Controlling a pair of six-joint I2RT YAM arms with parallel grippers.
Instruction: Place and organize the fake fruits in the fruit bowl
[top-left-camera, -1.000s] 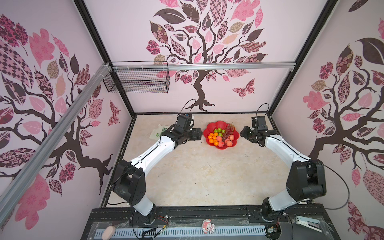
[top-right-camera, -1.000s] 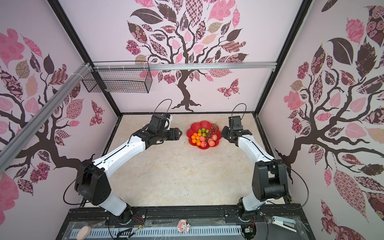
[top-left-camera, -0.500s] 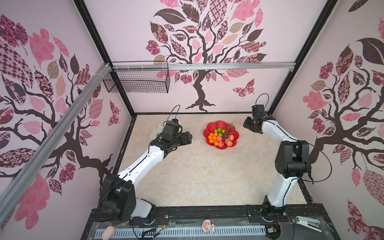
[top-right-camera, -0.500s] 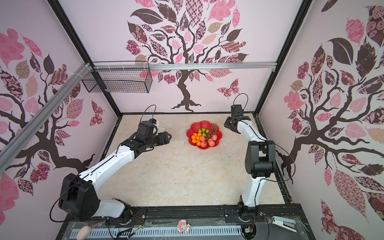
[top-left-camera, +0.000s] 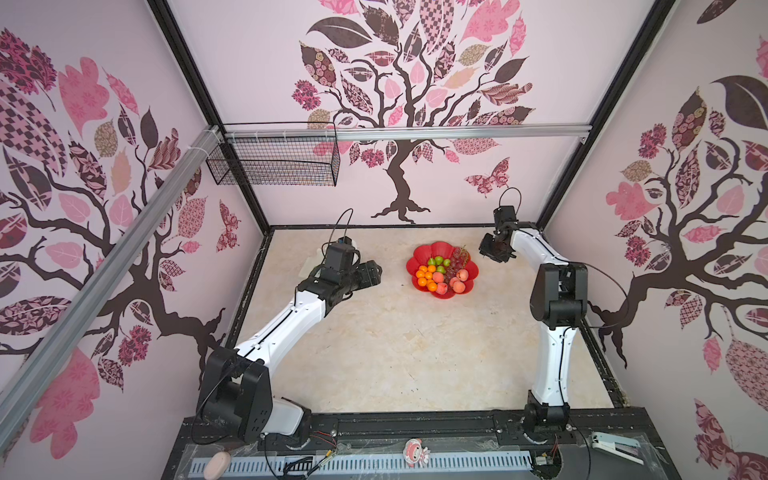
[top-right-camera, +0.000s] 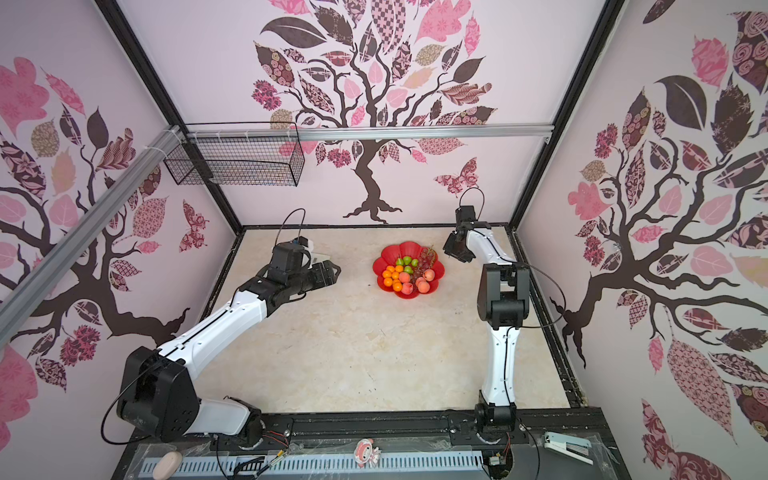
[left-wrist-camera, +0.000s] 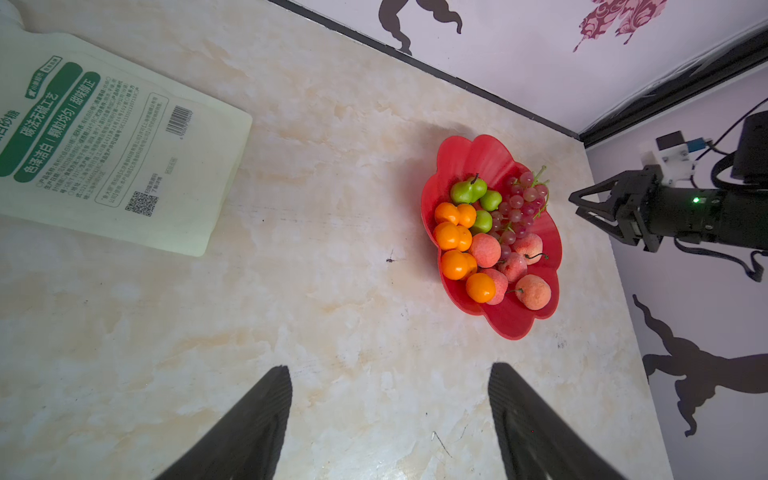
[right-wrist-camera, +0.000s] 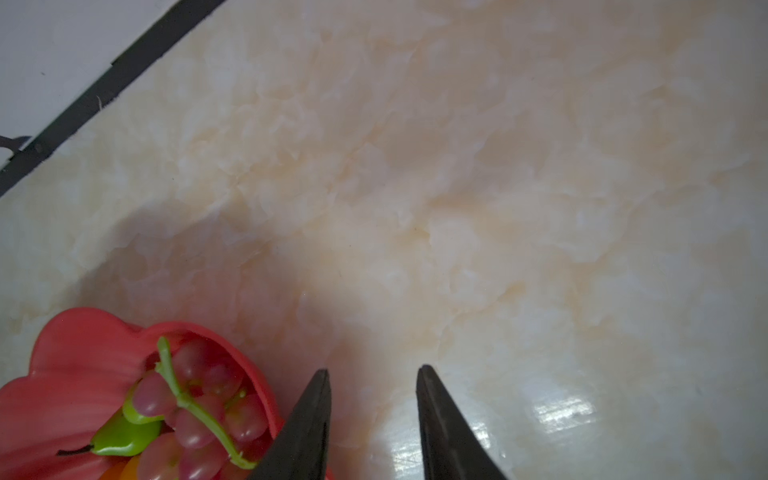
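Observation:
The red scalloped fruit bowl (top-left-camera: 432, 249) (top-right-camera: 405, 248) (left-wrist-camera: 478, 153) (right-wrist-camera: 75, 353) sits at the back middle of the table. The fake fruits lie in it. Orange balls (top-left-camera: 426, 276) (left-wrist-camera: 453, 237) are on one side, green pears (top-left-camera: 438, 262) (left-wrist-camera: 467, 191) behind them, and pink peaches (top-left-camera: 457, 280) (left-wrist-camera: 484, 249) at the front. The grape bunch (top-left-camera: 457, 257) (left-wrist-camera: 519, 203) (right-wrist-camera: 195, 399) is at the back right. My left gripper (top-left-camera: 376, 272) (top-right-camera: 336, 272) (left-wrist-camera: 388, 370) hovers left of the bowl, open and empty. My right gripper (top-left-camera: 488, 252) (top-right-camera: 455, 253) (right-wrist-camera: 372, 372) hangs just right of the bowl's rim, narrowly open with nothing between its fingers.
A white pouch with a green label (left-wrist-camera: 104, 145) lies flat at the back left, mostly hidden behind my left arm in both top views. A black wire basket (top-left-camera: 274, 162) hangs on the back wall. The right wall stands close behind my right arm.
My left gripper has drawn back leftward from the bowl. My right arm's elbow has swung left and toward the back, away from the right wall, and that arm's jaws have narrowed.

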